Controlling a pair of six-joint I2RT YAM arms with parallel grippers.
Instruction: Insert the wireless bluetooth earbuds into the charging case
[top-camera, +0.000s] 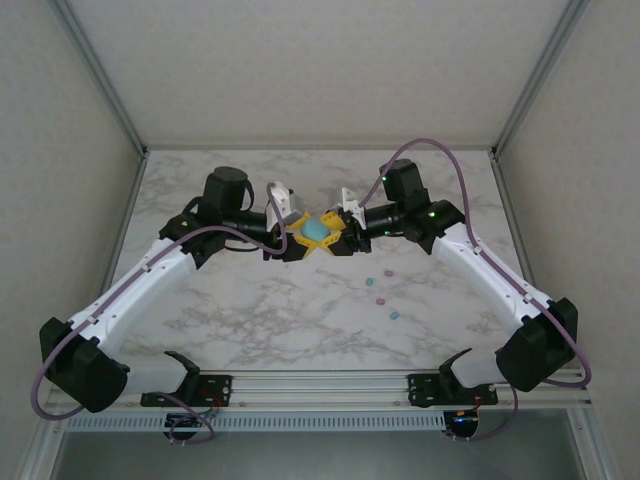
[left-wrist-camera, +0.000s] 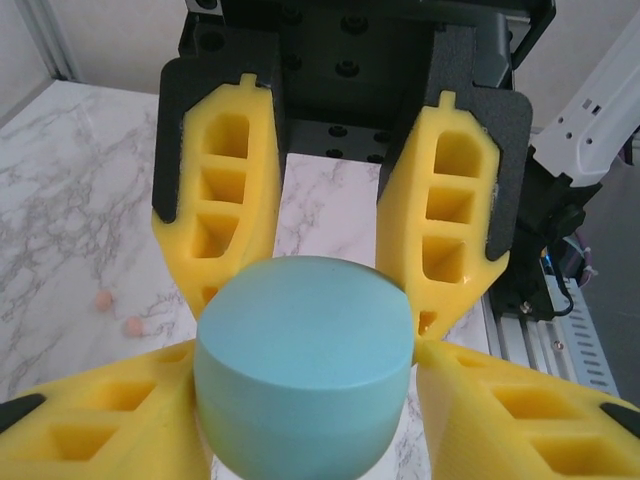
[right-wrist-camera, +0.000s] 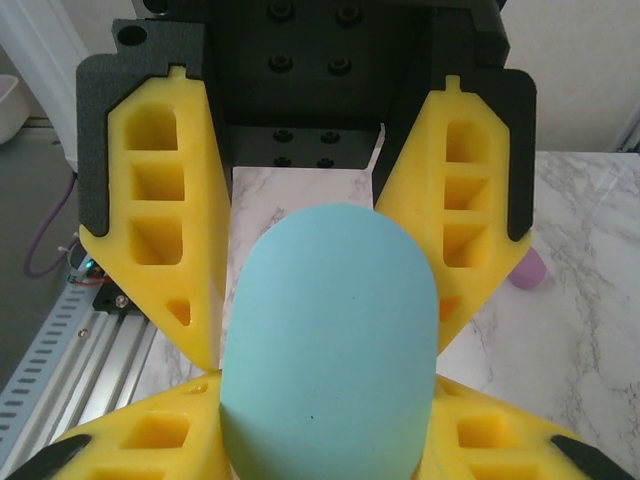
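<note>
The teal charging case (top-camera: 315, 231) hangs above the middle of the table, shut, pinched from both sides. My left gripper (top-camera: 297, 236) is shut on it from the left and my right gripper (top-camera: 340, 235) from the right. In the left wrist view the charging case (left-wrist-camera: 305, 330) sits between my lower yellow fingers (left-wrist-camera: 120, 420), with the right gripper's fingers above. The right wrist view has the case (right-wrist-camera: 330, 320) the same way. Several earbuds (top-camera: 379, 300) lie loose on the marble, near and to the right. Two peach earbuds (left-wrist-camera: 132, 326) and a larger pink object (right-wrist-camera: 527, 268) show beside the fingers.
The marble table (top-camera: 250, 320) is boxed in by pale walls at the back and sides. An aluminium rail (top-camera: 320, 385) with both arm bases runs along the near edge. Purple cables loop over each arm.
</note>
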